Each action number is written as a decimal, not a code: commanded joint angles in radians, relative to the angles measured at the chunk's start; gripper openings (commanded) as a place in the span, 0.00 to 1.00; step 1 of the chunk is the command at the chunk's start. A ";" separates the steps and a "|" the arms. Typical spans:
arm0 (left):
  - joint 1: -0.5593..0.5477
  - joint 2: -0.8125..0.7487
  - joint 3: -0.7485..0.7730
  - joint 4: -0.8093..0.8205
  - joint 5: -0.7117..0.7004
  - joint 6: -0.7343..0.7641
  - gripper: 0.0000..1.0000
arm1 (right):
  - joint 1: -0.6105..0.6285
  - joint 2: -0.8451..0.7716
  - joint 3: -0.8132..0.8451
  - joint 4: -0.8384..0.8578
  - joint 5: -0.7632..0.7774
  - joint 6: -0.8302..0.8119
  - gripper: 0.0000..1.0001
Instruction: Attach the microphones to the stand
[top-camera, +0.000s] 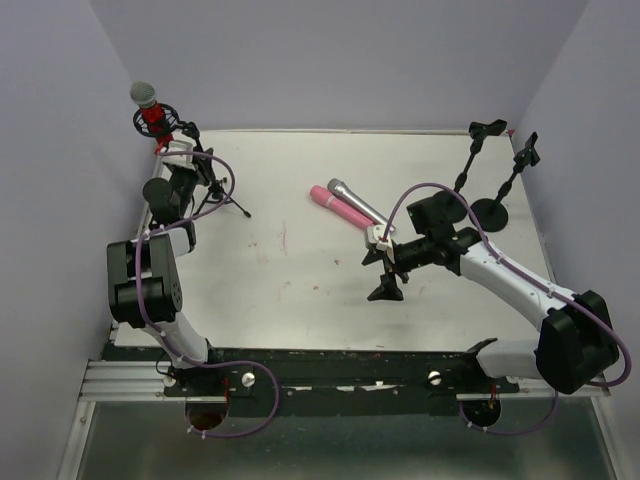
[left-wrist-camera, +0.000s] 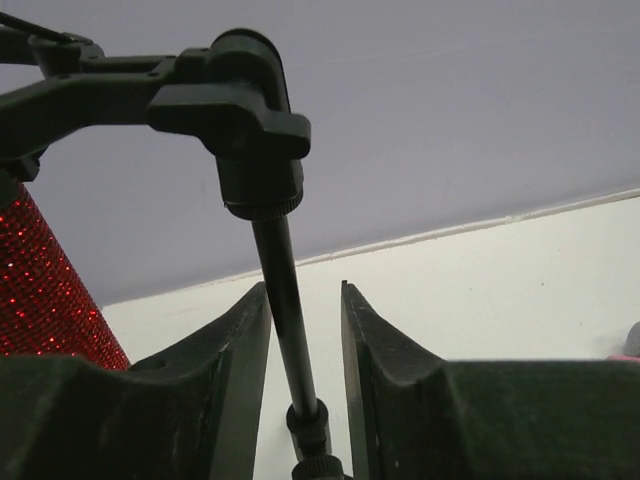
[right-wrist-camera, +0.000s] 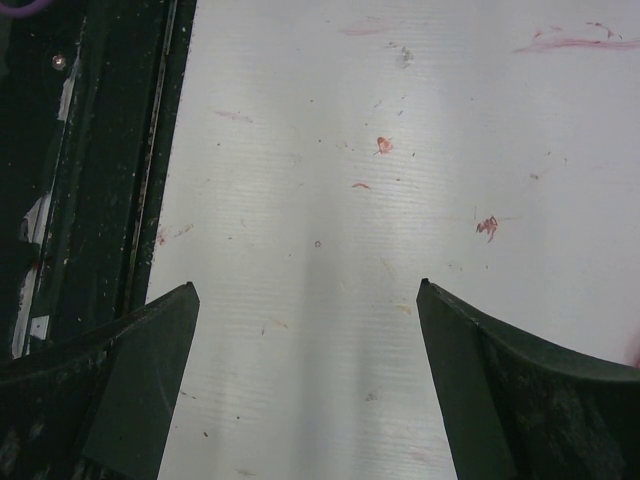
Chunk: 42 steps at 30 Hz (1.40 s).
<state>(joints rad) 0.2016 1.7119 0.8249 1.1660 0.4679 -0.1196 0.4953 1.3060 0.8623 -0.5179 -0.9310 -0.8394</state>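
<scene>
The glittery red microphone with a silver mesh head stands clipped in a black tripod stand at the far left. It also shows in the left wrist view. My left gripper is narrowly open, its jaws on either side of the stand's thin rod, below the clamp. The pink microphone and the silver-grey microphone lie side by side on the table's middle. My right gripper is open and empty just in front of them, over bare table.
Two empty black stands with clips stand at the back right, one on a round base. Purple walls enclose the white table on three sides. The dark front rail runs along the near edge.
</scene>
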 joint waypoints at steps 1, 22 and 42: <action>0.005 -0.060 -0.013 0.037 0.055 0.018 0.44 | -0.003 -0.013 0.021 -0.014 0.003 -0.017 0.98; 0.004 -0.359 -0.236 -0.176 -0.084 0.045 0.93 | -0.004 -0.080 0.003 -0.008 0.001 -0.015 0.98; -0.043 -1.089 -0.119 -1.250 0.025 -0.327 0.99 | -0.139 -0.218 0.275 -0.099 0.275 0.572 0.98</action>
<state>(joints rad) 0.1974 0.6632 0.6609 0.1364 0.2939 -0.3729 0.3828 1.1156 0.9993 -0.5354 -0.8547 -0.5018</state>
